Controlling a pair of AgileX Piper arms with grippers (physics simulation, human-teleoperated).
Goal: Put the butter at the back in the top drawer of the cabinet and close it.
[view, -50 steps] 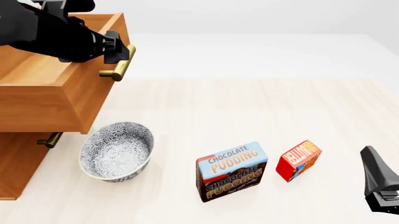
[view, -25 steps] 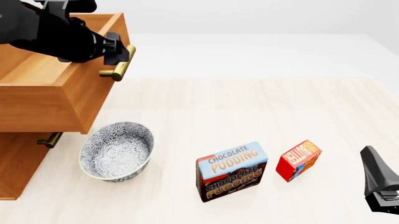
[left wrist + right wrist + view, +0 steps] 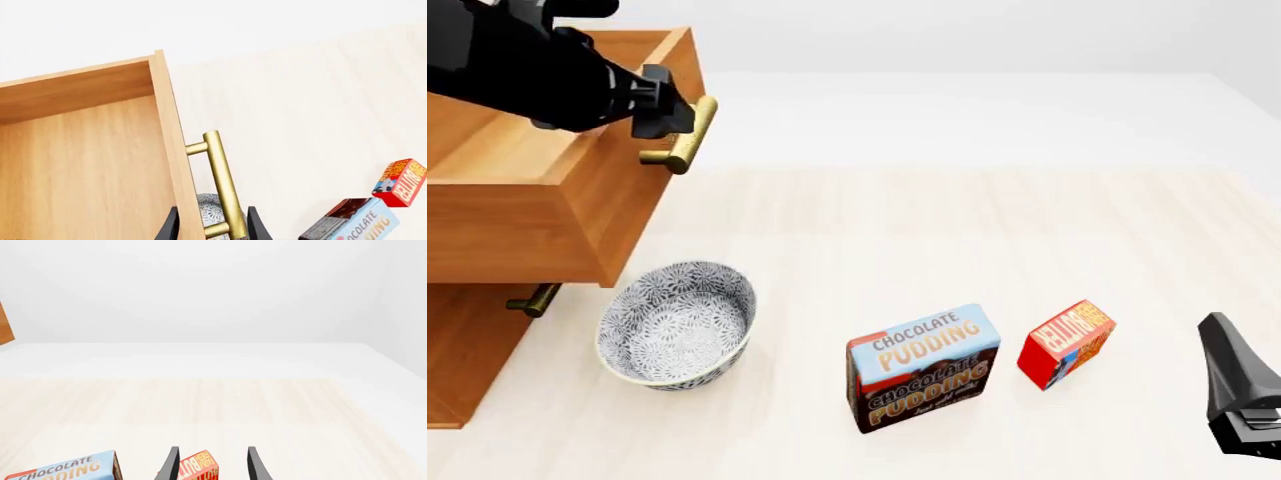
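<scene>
The butter (image 3: 1066,343), a small red rectangular box with orange and blue panels and yellowish lettering, stands on the pale wooden table (image 3: 961,240) toward its near right side, just to the right of the larger blue-and-brown "Chocolate Pudding" box (image 3: 922,366), the two near each other but apart. In the right wrist view the butter shows between the two dark fingers of the right gripper (image 3: 210,465), which are spread wider than the box and hold nothing; whether they reach it or sit short of it cannot be told from that view, and in the front view the right gripper (image 3: 1241,400) lies well to the right of the butter, not touching it. To the left of the pudding box sits a round bowl with a blue-grey floral pattern (image 3: 678,322), close to the front of the light-brown wooden cabinet (image 3: 461,340) at the table's left edge. The top drawer (image 3: 547,190) of that cabinet is pulled out, its interior open to view from above. At its front the left gripper (image 3: 681,110) is at the brass bar handle (image 3: 687,135); in the left wrist view its two dark fingers (image 3: 256,227) straddle the lower end of the handle (image 3: 221,185), parted, and contact cannot be made out.
</scene>
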